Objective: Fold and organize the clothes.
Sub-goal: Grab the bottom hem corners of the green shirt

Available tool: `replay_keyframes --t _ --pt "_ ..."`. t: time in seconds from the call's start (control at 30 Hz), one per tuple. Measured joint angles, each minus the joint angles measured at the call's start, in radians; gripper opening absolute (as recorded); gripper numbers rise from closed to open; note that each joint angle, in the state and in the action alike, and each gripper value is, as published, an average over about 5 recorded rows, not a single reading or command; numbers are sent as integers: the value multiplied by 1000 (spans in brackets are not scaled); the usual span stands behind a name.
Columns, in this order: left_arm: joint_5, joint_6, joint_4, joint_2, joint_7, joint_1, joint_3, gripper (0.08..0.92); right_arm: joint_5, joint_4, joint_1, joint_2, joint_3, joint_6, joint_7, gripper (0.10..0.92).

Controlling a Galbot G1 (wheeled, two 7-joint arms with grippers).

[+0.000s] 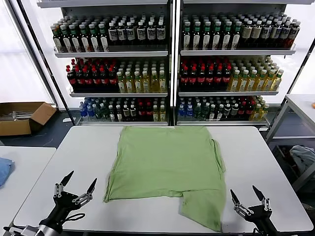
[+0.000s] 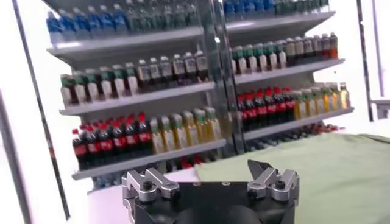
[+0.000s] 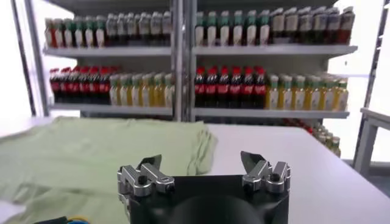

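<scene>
A plain light green tee lies partly folded on the white table, with a flap hanging toward the front right. It also shows in the left wrist view and in the right wrist view. The collared polo is out of view. My left gripper is open and empty above the table's front left, left of the tee. My right gripper is open and empty at the front right, just right of the flap.
Shelves of bottled drinks stand behind the table. A second table at the left holds a blue cloth. A cardboard box sits on the floor at the far left. A pale bundle lies at the right.
</scene>
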Motion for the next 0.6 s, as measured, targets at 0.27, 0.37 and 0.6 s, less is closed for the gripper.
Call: replay_keyframes --t 0.27,0.37,0.6 --pt "-39 146 15 100 -58 -28 101 823 -5 39 -53 -63 -33 -73 5 823" --pt "-62 200 27 124 -76 -46 135 823 -8 43 -66 -77 -50 -97 10 823" --pt "-113 285 62 154 -112 -86 181 823 -15 43 -67 -90 -98 -134 23 823"
